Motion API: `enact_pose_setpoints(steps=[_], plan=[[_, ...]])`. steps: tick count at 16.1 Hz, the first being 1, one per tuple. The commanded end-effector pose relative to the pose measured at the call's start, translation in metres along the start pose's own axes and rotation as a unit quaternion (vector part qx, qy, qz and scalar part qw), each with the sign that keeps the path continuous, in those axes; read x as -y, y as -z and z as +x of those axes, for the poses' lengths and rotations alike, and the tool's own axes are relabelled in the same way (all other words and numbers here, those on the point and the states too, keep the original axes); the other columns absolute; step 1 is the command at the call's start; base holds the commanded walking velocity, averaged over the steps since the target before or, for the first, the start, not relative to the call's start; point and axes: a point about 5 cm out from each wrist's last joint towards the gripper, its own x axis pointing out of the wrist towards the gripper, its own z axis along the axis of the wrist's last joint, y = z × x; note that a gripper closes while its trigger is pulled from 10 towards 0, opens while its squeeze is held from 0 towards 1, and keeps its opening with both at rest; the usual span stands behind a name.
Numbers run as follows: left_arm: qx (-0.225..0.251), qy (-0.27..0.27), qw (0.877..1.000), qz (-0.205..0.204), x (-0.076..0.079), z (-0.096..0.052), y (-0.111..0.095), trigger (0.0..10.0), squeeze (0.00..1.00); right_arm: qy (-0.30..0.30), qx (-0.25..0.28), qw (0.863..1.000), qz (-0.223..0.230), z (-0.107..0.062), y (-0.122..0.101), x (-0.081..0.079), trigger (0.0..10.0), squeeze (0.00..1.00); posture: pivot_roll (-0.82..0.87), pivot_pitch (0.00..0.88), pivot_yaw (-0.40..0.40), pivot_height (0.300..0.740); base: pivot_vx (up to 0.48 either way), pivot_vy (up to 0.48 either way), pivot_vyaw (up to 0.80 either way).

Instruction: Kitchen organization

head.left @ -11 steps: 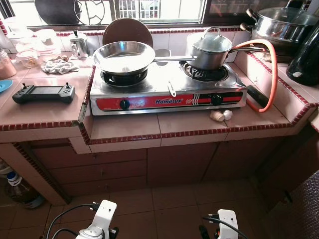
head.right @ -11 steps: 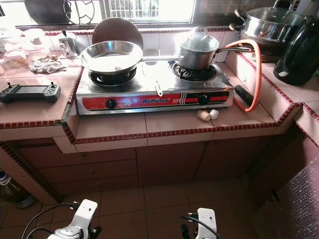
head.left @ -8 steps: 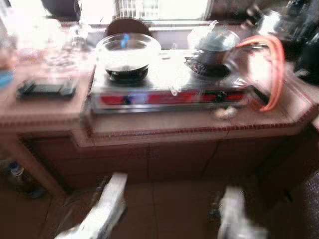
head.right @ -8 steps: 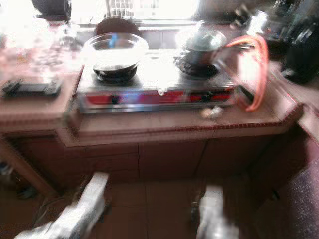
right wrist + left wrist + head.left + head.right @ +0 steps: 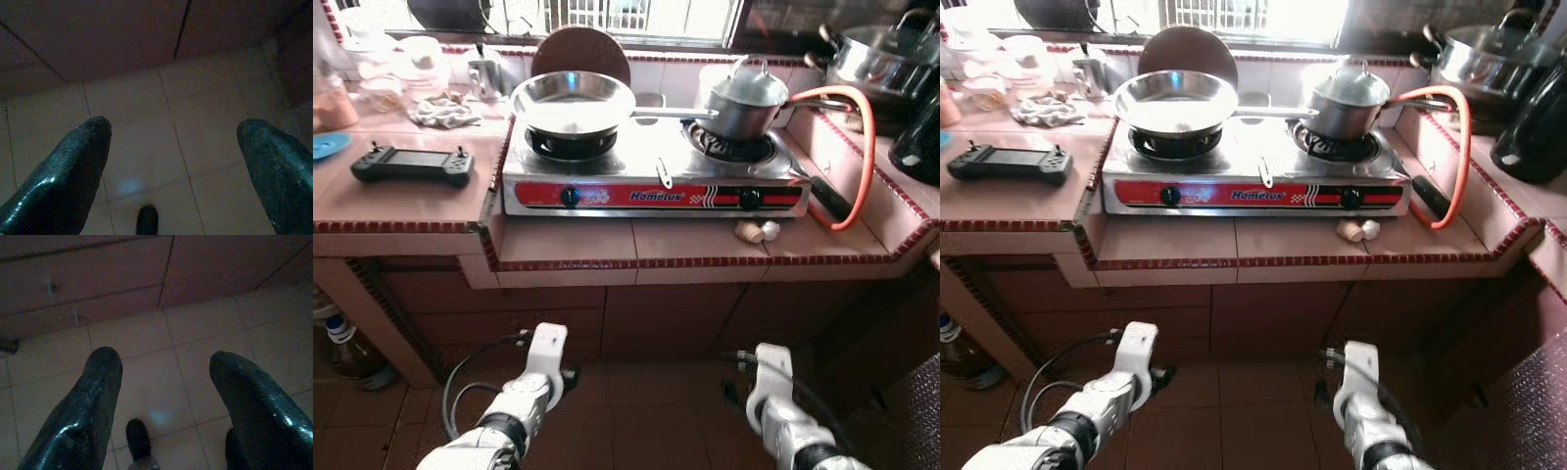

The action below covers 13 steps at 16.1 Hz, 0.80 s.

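- Left wrist view: left hand spread wide, empty, above the floor.
- Right hand likewise.
- Likely approach step; next, reach toward the stove on the table.

Silver-white arms trail black cables; each hand has two glossy, rounded black fingers.

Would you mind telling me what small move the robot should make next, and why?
Probably raise one arm toward the counter: both the left gripper and right gripper hang open and empty over the floor, below the stove and garlic.
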Motion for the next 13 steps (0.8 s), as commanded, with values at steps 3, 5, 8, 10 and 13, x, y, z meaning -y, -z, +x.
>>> enact_pose_setpoints(steps=[3, 5, 8, 10, 13], plan=[[0.004, -0.008, 0.997, 0.080, -0.015, -0.002, 0.000, 10.0, 0.00, 0.032, -0.001, 0.999, 0.001, -0.003, 0.011, 0.022, 10.0, 0.00, 0.12, 0.000, -0.043, 0.740, 0.000, 0.000, 0.00], [-0.008, -0.021, 0.995, 0.094, -0.030, -0.005, 0.007, 10.0, 0.00, 0.039, -0.012, 0.999, 0.002, -0.005, 0.022, 0.027, 10.0, 0.00, 0.13, 0.000, -0.025, 0.740, 0.000, 0.000, 0.00], [-0.015, -0.027, 0.990, 0.136, -0.043, -0.008, 0.015, 10.0, 0.00, 0.047, -0.021, 0.998, 0.026, -0.008, 0.037, 0.025, 10.0, 0.00, 0.16, 0.000, 0.015, 0.740, 0.000, 0.000, 0.00], [0.003, -0.032, 0.988, 0.152, -0.045, -0.008, 0.011, 10.0, 0.00, 0.043, -0.012, 0.999, 0.025, -0.008, 0.036, 0.022, 10.0, 0.00, 0.16, 0.000, 0.019, 0.740, 0.000, 0.000, 0.00], [0.068, -0.032, 0.985, 0.154, -0.046, -0.010, -0.006, 10.0, 0.00, 0.020, 0.040, 0.999, -0.015, -0.005, 0.013, 0.017, 10.0, 0.00, 0.16, 0.000, 0.001, 0.740, 0.000, 0.000, 0.00]])
